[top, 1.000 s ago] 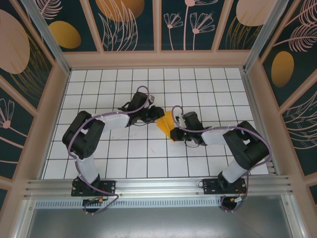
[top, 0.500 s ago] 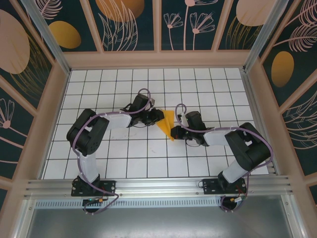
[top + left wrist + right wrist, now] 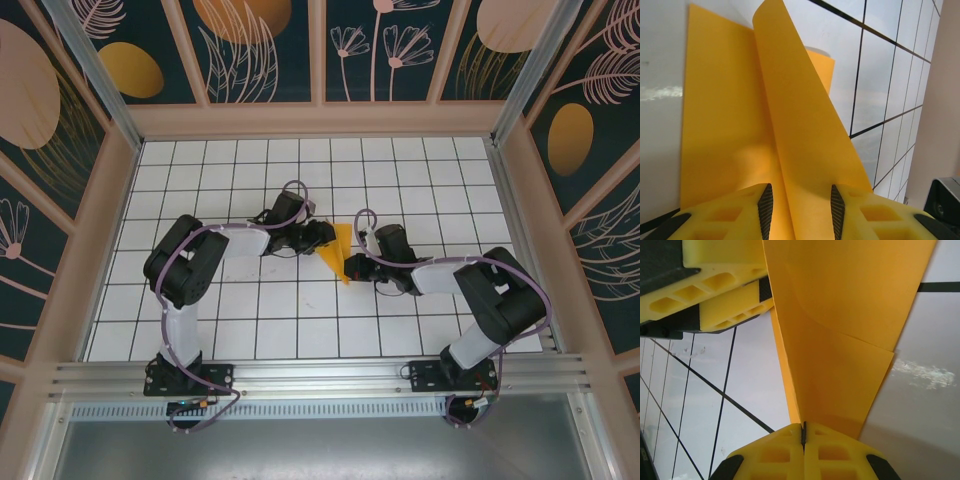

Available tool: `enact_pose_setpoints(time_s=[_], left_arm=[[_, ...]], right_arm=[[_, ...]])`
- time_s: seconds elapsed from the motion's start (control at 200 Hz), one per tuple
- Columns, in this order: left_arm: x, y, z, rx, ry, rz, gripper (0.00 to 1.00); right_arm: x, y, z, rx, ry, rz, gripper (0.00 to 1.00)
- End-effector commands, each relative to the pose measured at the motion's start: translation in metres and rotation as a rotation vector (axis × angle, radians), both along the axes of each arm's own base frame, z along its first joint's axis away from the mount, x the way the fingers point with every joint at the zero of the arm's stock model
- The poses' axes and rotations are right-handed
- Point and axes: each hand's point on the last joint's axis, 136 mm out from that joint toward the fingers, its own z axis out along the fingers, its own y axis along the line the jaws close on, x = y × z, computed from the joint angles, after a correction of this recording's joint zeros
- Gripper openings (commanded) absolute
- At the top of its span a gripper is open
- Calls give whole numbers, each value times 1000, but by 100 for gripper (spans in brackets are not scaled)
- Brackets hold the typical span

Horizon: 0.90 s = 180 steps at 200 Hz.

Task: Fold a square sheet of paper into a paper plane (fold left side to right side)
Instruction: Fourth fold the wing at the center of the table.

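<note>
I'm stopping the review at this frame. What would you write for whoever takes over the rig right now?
Left gripper: open, with a raised flap of the paper sheet standing loose between its fingers.
Right gripper: shut on the sheet's other end.
Sheet: mid-table, partly folded, with its lower layer flat.
Done: first folds.
Left: probably lay the flap over, crease it and finish the plane.

**White tiled table inside a patterned enclosure**

The table (image 3: pixel 250 330) is white, with black lines making a grid of square tiles; pale beams (image 3: pixel 320 120) frame it on three sides; above them stand dark teal wall panels (image 3: pixel 400 85) with orange ovals (image 3: pixel 130 70) and thin flower outlines (image 3: pixel 350 42); an aluminium rail (image 3: pixel 320 375) runs along the near edge.
</note>
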Motion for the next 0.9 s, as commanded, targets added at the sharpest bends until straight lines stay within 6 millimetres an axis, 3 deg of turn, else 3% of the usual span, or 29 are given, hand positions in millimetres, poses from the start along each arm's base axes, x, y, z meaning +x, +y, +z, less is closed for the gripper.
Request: enact_pose_setpoints(time_s=[0.0, 0.41, 0.766, 0.896], left_arm=[[3, -8, 2, -15, -7, -15, 40], [-2, -6, -25, 54, 35, -16, 41], [-9, 4, -47, 111, 69, -4, 41], [-10, 6, -50, 126, 72, 2, 41]], right_arm=[[0, 2, 2, 29, -1, 1, 2], [1, 1, -2, 16, 8, -5, 2], [-3, 4, 2, 35, 28, 15, 16], [5, -2, 10, 47, 20, -6, 21]])
